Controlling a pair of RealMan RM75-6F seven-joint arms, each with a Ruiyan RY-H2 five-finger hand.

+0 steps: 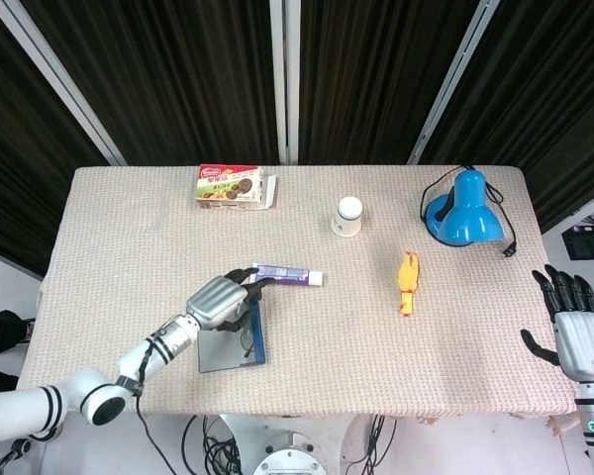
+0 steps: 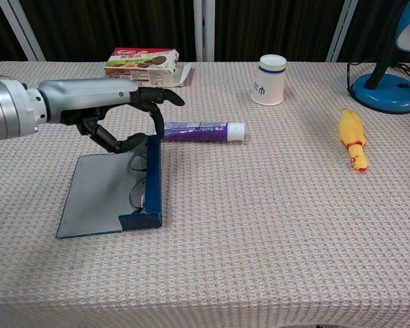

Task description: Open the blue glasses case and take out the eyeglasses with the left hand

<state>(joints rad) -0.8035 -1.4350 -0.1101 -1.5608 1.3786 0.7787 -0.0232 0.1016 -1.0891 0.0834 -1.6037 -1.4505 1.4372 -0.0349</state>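
My left hand is hovering over the far end of the blue glasses case, fingers spread, holding nothing; the eyeglasses are lying inside the case. My right hand is waiting well apart from the case, fingers apart.

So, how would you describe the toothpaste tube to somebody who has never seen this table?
Start from the open blue glasses case near the table's front left edge, under the left hand. Just behind the case lies the toothpaste tube, flat on the cloth. It is the only purple thing there, long and thin, with a white cap pointing right.

Left hand empty, fingers spread
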